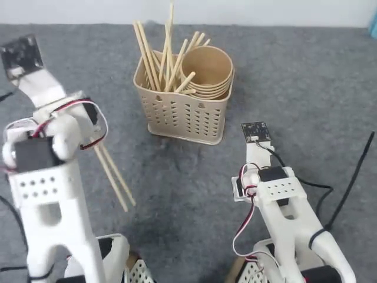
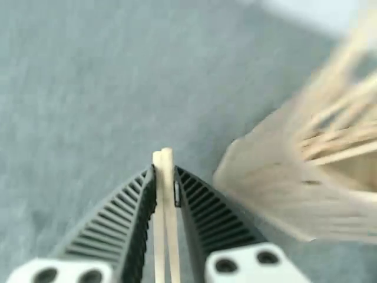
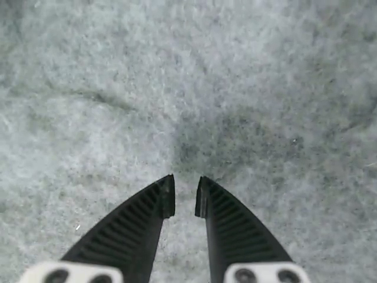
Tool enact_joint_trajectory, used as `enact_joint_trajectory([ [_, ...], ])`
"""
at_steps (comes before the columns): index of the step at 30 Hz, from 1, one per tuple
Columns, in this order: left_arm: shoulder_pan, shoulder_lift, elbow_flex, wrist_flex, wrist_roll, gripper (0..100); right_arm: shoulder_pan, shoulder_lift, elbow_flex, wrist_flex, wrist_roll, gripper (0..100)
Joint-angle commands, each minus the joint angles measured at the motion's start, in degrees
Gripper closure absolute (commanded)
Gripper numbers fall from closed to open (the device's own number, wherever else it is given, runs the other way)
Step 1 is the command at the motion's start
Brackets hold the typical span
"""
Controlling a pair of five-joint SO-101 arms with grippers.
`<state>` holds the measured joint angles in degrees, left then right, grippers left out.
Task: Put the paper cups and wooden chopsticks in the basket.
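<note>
A beige slotted basket (image 1: pixel 182 115) stands at the back middle of the grey felt. It holds a stack of paper cups (image 1: pixel 206 71) and several wooden chopsticks (image 1: pixel 159 53) standing upright. My left gripper (image 2: pixel 165 171) is shut on a pair of chopsticks (image 2: pixel 163 194). In the high view this pair (image 1: pixel 115 177) slants down from the left arm toward the felt, in front and to the left of the basket (image 2: pixel 277 188). My right gripper (image 3: pixel 185 197) hangs just above bare felt in front and to the right of the basket, its jaws slightly apart with nothing between them.
The left arm (image 1: pixel 53 153) rises at the near left and the right arm (image 1: pixel 283 200) at the near right. A black cable (image 1: pixel 353 177) runs along the felt at the right edge.
</note>
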<state>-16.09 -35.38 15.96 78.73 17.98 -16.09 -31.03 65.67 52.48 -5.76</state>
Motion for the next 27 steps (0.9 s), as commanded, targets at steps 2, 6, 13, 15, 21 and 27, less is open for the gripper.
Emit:
enact_joint_trajectory([
  [2, 5.3, -3.4, -12.2, -6.7, -0.2, 99, 1.0, -1.2, -0.2, -1.2, 1.1, 93.0],
  [6, 8.4, -3.4, -12.6, -22.2, -0.3, 99, 1.0, -1.2, -0.2, -1.3, 1.1, 93.0],
  [13, 18.5, -3.3, -5.5, -57.6, -0.5, 99, 1.0, -1.2, -0.2, -1.3, 1.2, 93.0],
  [15, 20.8, -3.3, -2.8, -68.2, -0.5, 99, 1.0, -1.2, -0.2, -1.5, 1.2, 93.0],
  [21, 25.9, 2.5, -3.4, -72.0, -0.6, 99, 1.0, -1.2, -0.1, -2.1, 1.4, 93.0],
  [27, 20.7, 6.6, -3.6, -71.6, -0.7, 99, 1.1, -1.2, -0.1, -2.1, 1.5, 93.0],
])
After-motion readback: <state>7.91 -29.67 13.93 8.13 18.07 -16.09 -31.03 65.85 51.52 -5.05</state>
